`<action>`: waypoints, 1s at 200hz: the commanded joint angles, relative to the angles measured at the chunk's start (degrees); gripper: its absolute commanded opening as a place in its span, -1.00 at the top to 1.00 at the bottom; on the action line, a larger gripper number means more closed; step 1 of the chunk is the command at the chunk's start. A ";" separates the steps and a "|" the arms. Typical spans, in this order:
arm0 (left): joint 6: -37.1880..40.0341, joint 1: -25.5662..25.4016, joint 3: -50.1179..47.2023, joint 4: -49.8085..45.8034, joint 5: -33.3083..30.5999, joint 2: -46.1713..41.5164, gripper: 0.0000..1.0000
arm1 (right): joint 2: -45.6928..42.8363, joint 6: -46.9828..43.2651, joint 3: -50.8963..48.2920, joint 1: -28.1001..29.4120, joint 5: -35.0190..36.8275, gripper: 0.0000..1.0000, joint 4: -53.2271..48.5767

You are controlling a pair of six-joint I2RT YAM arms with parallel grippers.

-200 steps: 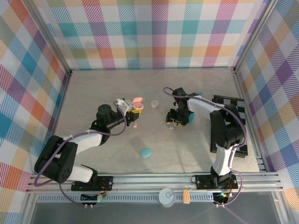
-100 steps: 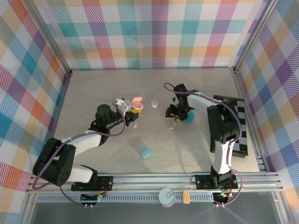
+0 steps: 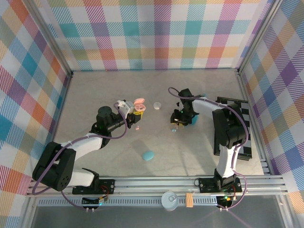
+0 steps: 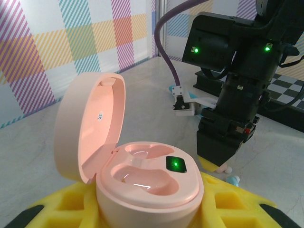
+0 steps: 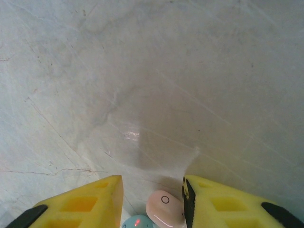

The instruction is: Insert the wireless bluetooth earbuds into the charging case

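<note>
Right arm has shifted slightly since the earlier frame; left arm sits in the same spot. Left gripper (image 3: 136, 110) fingers clamp the open pink case (image 4: 142, 175), lid tilted back. Right gripper (image 5: 152, 183) sits low over the table (image 3: 199, 152), fingers apart, straddling pink earbud (image 5: 164, 208) and teal earbud (image 5: 137, 222); cannot tell if pinching. Both earbuds lie on the table right of the case, apart from it.

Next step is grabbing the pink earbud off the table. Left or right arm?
Right. The right end effector straddles the pink earbud, jaws open on either side of it. The left end effector is occupied holding the open pink case.
</note>
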 commanded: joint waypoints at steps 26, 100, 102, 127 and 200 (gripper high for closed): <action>0.96 0.34 0.70 1.13 1.49 0.15 0.45 | -1.68 0.12 -3.01 0.37 -3.25 0.33 -1.16; 0.70 0.25 1.22 1.08 1.54 0.77 0.46 | -2.10 -0.90 -4.05 0.42 -5.00 0.36 -0.91; 0.76 0.25 1.24 1.05 1.56 0.81 0.46 | -2.11 -0.99 -4.11 0.42 -5.13 0.36 -0.90; 0.77 0.16 1.41 1.17 1.60 1.04 0.46 | -2.10 -1.40 -4.47 0.37 -7.23 0.38 -0.40; 0.78 -0.01 1.75 1.12 1.46 1.24 0.46 | -2.75 -0.68 -6.09 0.41 -11.14 0.44 1.17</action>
